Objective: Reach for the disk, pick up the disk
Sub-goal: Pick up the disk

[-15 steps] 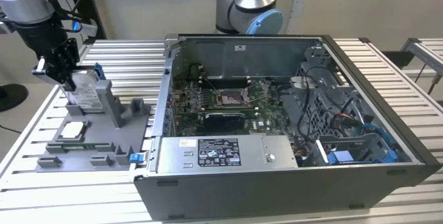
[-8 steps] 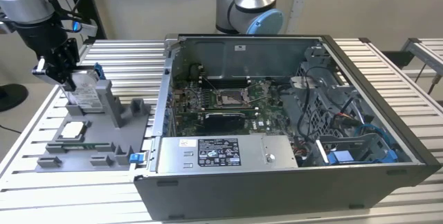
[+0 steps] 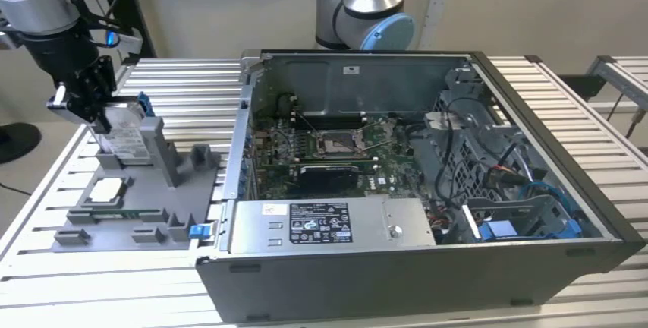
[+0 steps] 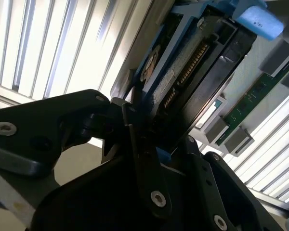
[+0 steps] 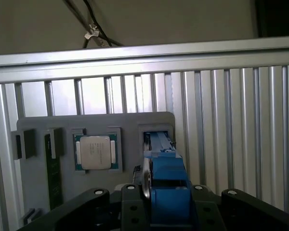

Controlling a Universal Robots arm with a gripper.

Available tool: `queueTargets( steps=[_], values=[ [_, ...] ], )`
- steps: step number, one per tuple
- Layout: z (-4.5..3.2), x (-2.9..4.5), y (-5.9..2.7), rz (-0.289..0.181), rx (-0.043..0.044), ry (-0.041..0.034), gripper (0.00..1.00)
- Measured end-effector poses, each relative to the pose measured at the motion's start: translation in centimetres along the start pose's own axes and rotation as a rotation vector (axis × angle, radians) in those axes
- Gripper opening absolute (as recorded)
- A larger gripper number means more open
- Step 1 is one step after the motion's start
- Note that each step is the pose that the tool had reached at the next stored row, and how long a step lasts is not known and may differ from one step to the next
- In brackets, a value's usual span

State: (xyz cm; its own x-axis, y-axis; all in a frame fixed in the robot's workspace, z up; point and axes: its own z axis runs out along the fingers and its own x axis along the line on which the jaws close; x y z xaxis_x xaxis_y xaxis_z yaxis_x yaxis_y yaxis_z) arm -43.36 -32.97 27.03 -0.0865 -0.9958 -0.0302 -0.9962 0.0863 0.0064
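Firmly, jaws tight on the disk (image 3: 127, 140), upright in the grey tray (image 3: 142, 214) beside the computer case (image 3: 405, 282).

The disk (image 3: 126, 143) is silvery metal edged in smooth blue plastic, the holder (image 3: 182, 195) matt grey

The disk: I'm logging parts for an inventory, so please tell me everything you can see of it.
The disk is a flat silver metal drive with a white printed label on its face and a blue plastic bracket along its edges. It stands upright on edge, lower end in a slot of the grey fixture. The pincer is shut on its upper end.
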Motion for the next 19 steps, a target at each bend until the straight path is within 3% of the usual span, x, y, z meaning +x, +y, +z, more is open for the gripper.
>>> queueTargets(
  steps=[8, 19],
  values=[
    [-0.2, -0.01, 0.0, 0.0, 0.0001, -0.0002, 0.0],
    [-1.46, -0.04, 0.01, 0.0, 0.0, -0.0002, 0.0]
  ],
)
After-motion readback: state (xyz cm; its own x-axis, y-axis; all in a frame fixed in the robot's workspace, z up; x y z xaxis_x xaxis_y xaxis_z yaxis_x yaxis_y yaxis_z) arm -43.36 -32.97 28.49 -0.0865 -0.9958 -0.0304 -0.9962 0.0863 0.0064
